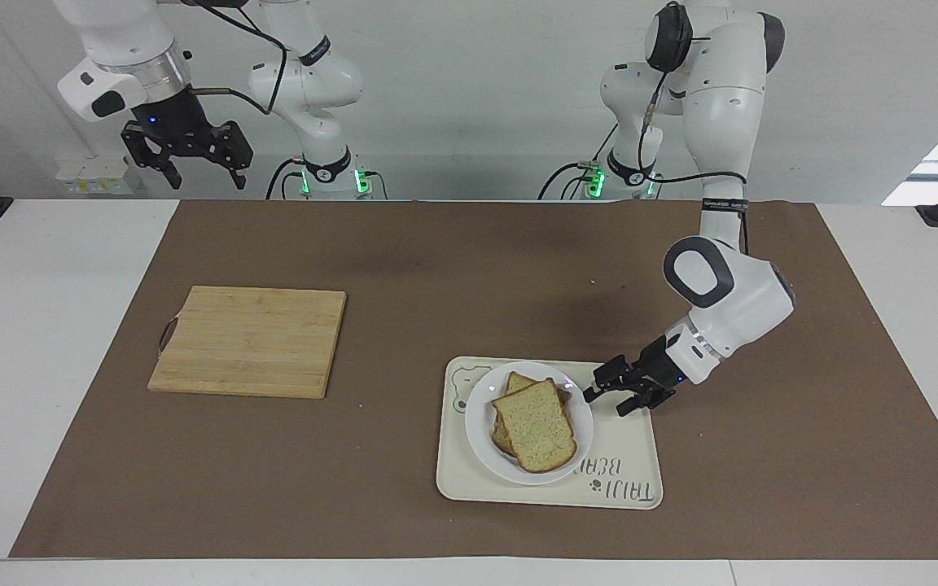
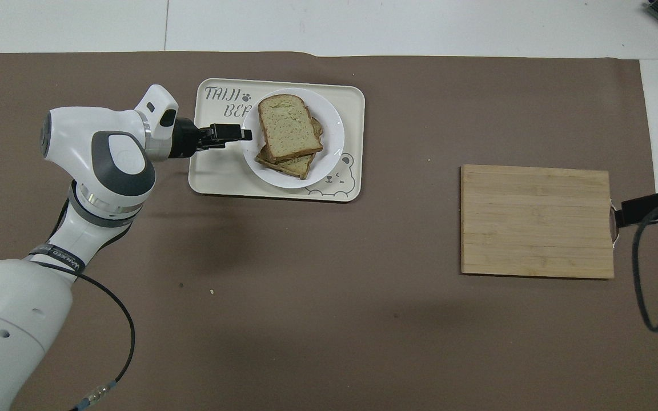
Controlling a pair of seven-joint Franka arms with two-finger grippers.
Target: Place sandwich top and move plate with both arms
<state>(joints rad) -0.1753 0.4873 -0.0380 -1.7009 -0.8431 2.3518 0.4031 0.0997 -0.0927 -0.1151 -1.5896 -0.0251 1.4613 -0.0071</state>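
A robotics lab, plainly: two white arms [image 1: 713, 293] bolted at the desk's [image 1: 46, 325] edge, cables and green status lights at their bases, bare white walls, a brown mat [image 1: 469, 268] spread across the desk.

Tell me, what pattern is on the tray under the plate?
Cream tray with a bear drawing and grey lettering, clearest in the overhead view.

speckled tan sandwich top [image 1: 536, 424], white plate [image 1: 481, 423].
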